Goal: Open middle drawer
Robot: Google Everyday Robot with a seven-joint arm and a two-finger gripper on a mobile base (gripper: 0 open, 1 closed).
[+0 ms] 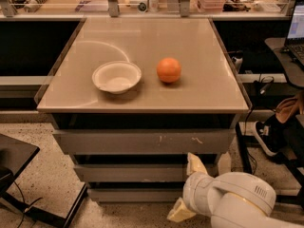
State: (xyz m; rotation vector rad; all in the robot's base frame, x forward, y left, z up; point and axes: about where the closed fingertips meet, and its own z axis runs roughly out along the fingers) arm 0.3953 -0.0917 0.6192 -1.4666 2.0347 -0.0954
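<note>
The bench (204,51) has a smooth beige top carrying a white bowl (117,76) left of centre and an orange (169,70) just to its right, the two near each other but not touching. Below the top sit three stacked grey fronts. The uppermost front (118,141) is the tallest and bears pale scuff marks right of its centre. The middle drawer (128,173) lies directly under it, a shallow plain front with a dark gap above it, and it looks pushed in. The lowest front (133,194) sits beneath that, close to the speckled floor (42,184).

The white robot arm (237,203) enters from the lower right corner. Its tool (180,186) is low in front of the right end of the drawers, with its two cream fingers spread wide apart and nothing between them. The upper finger (195,164) overlaps the right end of the middle drawer; the lower one (178,212) hangs below the lowest front, over the floor
</note>
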